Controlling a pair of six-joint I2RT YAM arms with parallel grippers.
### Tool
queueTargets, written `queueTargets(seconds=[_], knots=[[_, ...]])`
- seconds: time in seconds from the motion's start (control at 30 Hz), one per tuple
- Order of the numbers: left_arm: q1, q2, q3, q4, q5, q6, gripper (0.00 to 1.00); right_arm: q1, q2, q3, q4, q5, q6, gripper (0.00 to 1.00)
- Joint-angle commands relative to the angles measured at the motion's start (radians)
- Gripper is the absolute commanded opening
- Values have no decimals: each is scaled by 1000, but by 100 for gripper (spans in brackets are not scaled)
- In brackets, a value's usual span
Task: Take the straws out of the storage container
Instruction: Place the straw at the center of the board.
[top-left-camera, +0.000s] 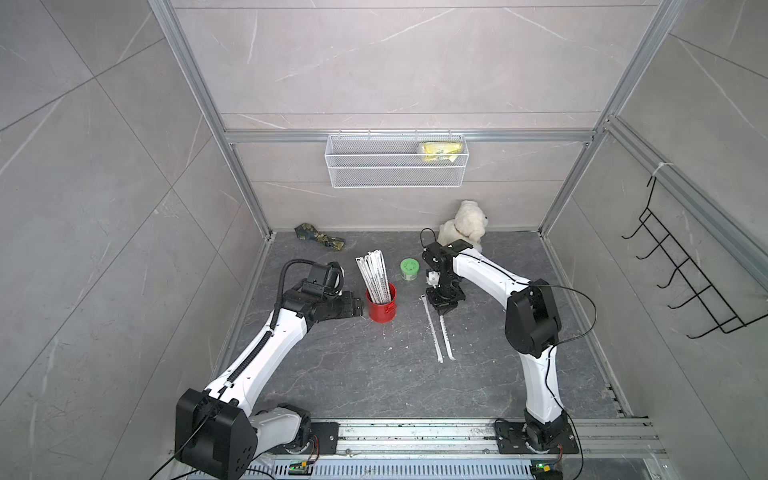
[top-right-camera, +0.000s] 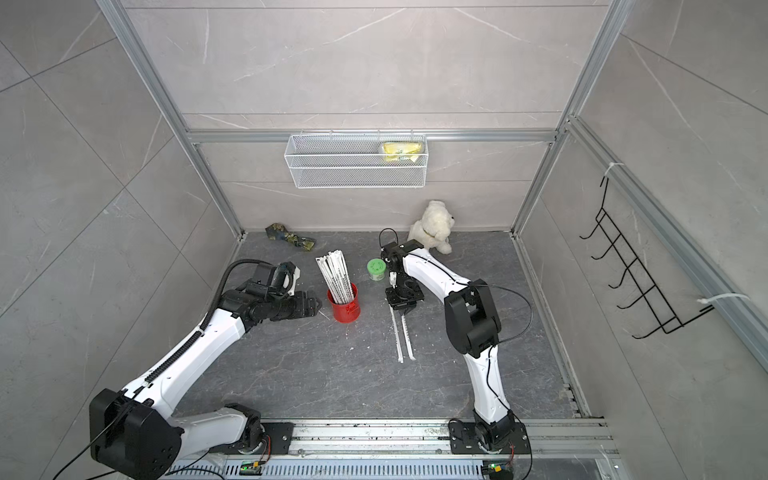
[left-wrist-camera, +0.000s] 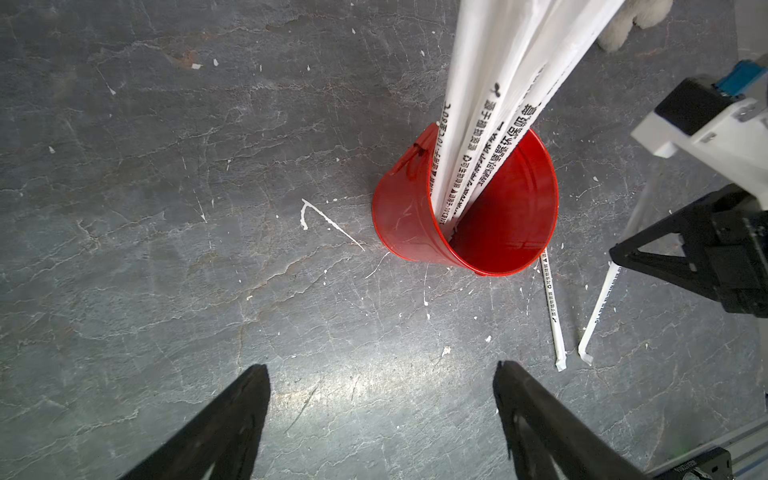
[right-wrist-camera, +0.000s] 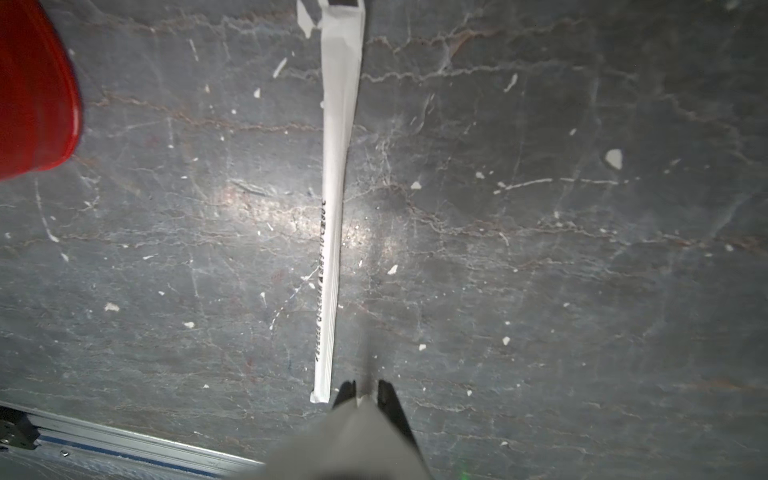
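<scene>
Underneath everything, a dark stone bench (top-left-camera: 353, 374), speckled with paper scraps. Stretched low toward the middle, the left arm (top-left-camera: 266, 345); arched over from the opposite side, the right arm (top-left-camera: 532, 316). Upright near the bench centre, the red storage container (top-left-camera: 381, 311), with most of the straws (top-left-camera: 374, 276) standing inside as one bundle, leaning against one side of the rim and fanned at the top. Task barely begun, by the look of it: only two out.

Spread wide and empty, the left pincer (left-wrist-camera: 380, 365), aimed at the red wall, near it but apart. Pinched narrow partway along the held straw (left-wrist-camera: 599, 309), the right pincer (right-wrist-camera: 368, 386). That straw running down from the jaws to the bench, lower tip just beside the laid straw (right-wrist-camera: 332, 249), flat on the surface. Tip contact with the bench: not certain.

Step in hand, probably: setting this one down next to its neighbour. Lower and tilt toward the neighbour's line before letting go, avoiding a drop from height and a bounce or roll. Ease the jaws apart only slightly, then lift straight up, clear of the paper wrap, in case of snagging. Keep off the laid straw throughout. For the next pull, consider bracing the container with the wide pincer: light tin, tall off-centre load, likely to tip or drag along.
</scene>
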Motion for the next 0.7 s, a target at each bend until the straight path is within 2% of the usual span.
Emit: queueTargets(seconds=[0.0,0.67], knots=[[-5,-6,37,-9,16,25,89,-6,30,10,11,-15,-5,16],[-9,2,37,-11,11,25,89,-26,48,-83,99,-22,18,21]])
